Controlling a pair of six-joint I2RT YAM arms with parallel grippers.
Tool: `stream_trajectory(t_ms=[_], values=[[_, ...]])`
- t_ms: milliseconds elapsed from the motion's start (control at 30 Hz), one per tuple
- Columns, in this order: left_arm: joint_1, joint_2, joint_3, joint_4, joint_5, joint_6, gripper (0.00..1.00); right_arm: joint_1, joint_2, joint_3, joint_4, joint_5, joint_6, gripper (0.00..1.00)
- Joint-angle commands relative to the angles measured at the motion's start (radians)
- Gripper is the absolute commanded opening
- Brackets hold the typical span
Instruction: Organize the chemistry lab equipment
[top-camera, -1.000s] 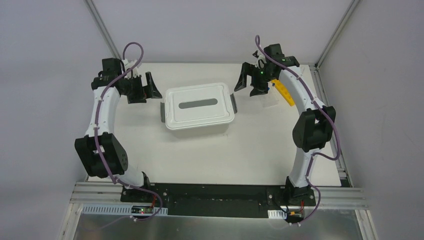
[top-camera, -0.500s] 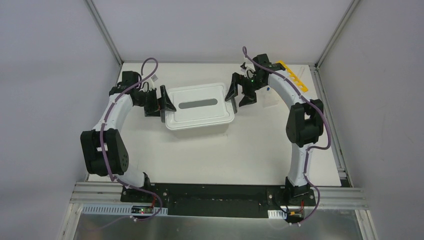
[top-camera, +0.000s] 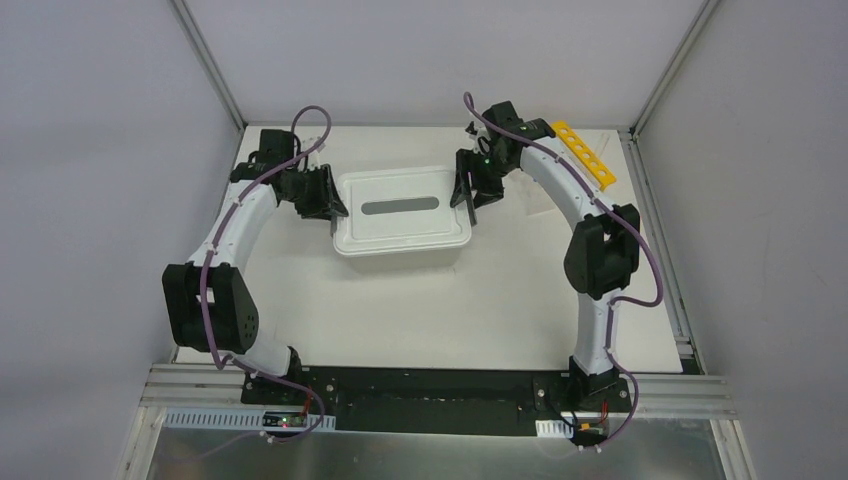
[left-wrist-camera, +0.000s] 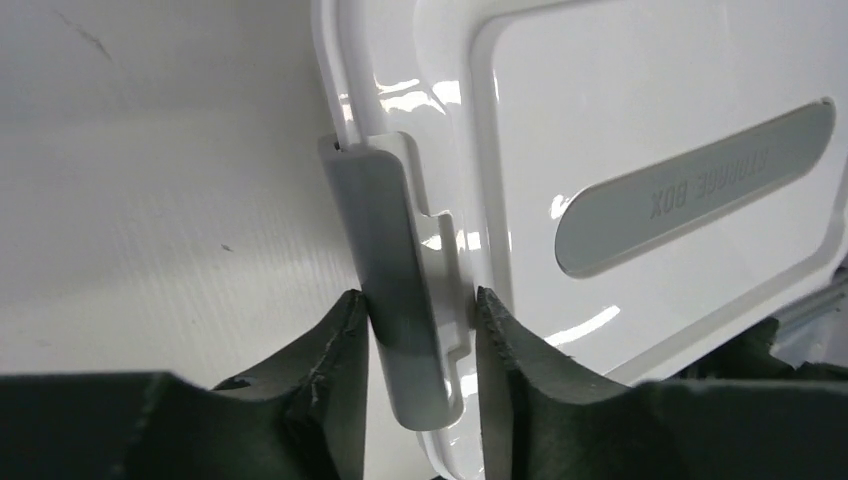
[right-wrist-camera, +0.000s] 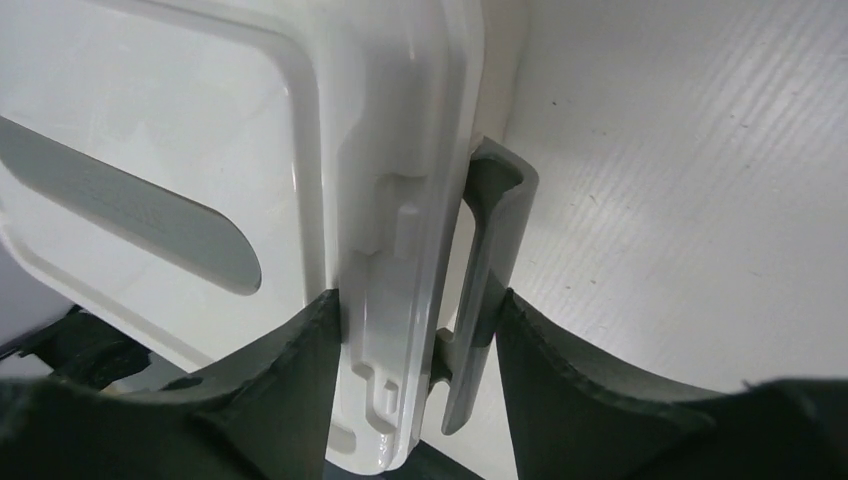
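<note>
jaws astride grey latches (left-wrist-camera: 395, 290) (right-wrist-camera: 492, 270) — seemingly touching

Your left arm (top-camera: 235, 225) and right arm (top-camera: 560, 180) have white link shells, black joint housings, a purple cable (top-camera: 313, 108) looped along each, and dark wedge-shaped fingers (left-wrist-camera: 330, 400).

Bright, even overhead light leaves only soft shadows on the surface (top-camera: 420, 310). Glare streaks the white lid (left-wrist-camera: 640, 120) in both wrist views; the near end effector fingers (left-wrist-camera: 335, 400) blur.
</note>
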Motion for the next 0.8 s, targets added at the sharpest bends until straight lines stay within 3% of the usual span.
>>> stream_trajectory(t_ms=[0,233,367,533,767], values=[[-0.092,0.032,0.014,-0.067,-0.124,0.072,0.25,0.056,0.007,0.108,-0.134,0.158,-0.073,0.37],[-0.183,0.060,0.064,-0.126,-0.256,0.106,0.08,0.100,0.040,0.160,-0.209,0.232,-0.104,0.26],[-0.185,0.075,0.068,-0.136,-0.233,0.091,0.03,0.103,0.042,0.162,-0.210,0.232,-0.095,0.17],[-0.185,0.093,0.090,-0.133,-0.190,0.079,0.02,0.095,0.022,0.147,-0.176,0.212,-0.080,0.16],[-0.185,0.242,0.286,-0.110,-0.129,0.096,0.00,0.012,0.034,0.171,-0.108,0.229,-0.061,0.18]])
